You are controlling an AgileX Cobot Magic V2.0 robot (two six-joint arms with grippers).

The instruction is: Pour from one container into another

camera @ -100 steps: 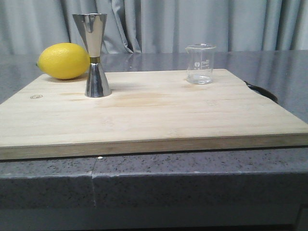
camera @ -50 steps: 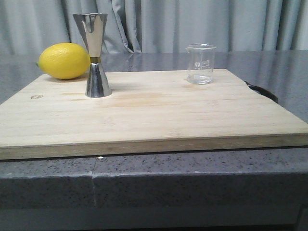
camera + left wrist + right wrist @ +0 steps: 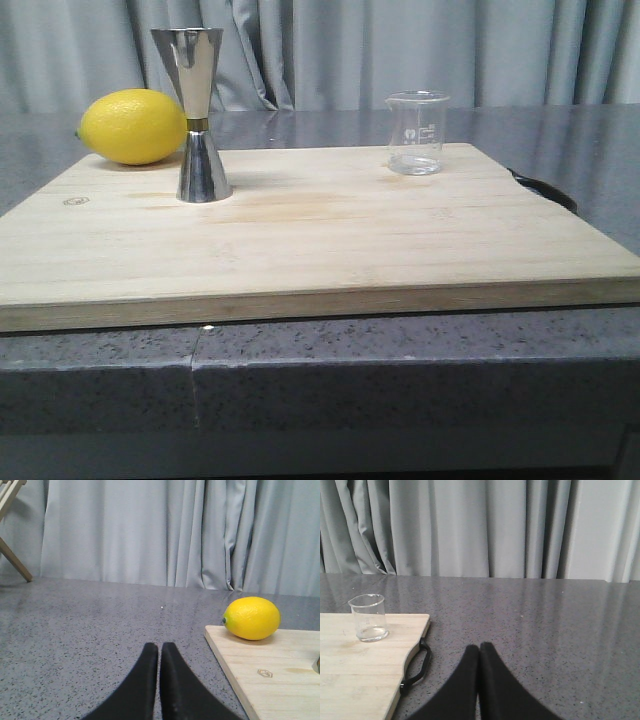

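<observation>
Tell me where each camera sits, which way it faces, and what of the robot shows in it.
Front: low at the table edge, facing the cutting board with jigger, beaker, lemon; no robot parts.
Left wrist: off the board's left side, facing the curtain; shut left gripper. Shares the lemon with front.
Right wrist: off the right side; shut right gripper. Shares the beaker with front.

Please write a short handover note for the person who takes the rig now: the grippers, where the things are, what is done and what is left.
Left gripper: jaws shut, empty, over the grey counter left of the wooden board.
Right gripper: jaws shut, empty, over the counter right of the board.
Small clear glass beaker: upright at the board's far right; whether it holds any liquid cannot be told.
Shiny steel hourglass jigger: upright at the far left, beside a yellow lemon.
Done: nothing, no grasp yet.
Left: open the jaws, pick up the beaker, pour into the jigger.
</observation>
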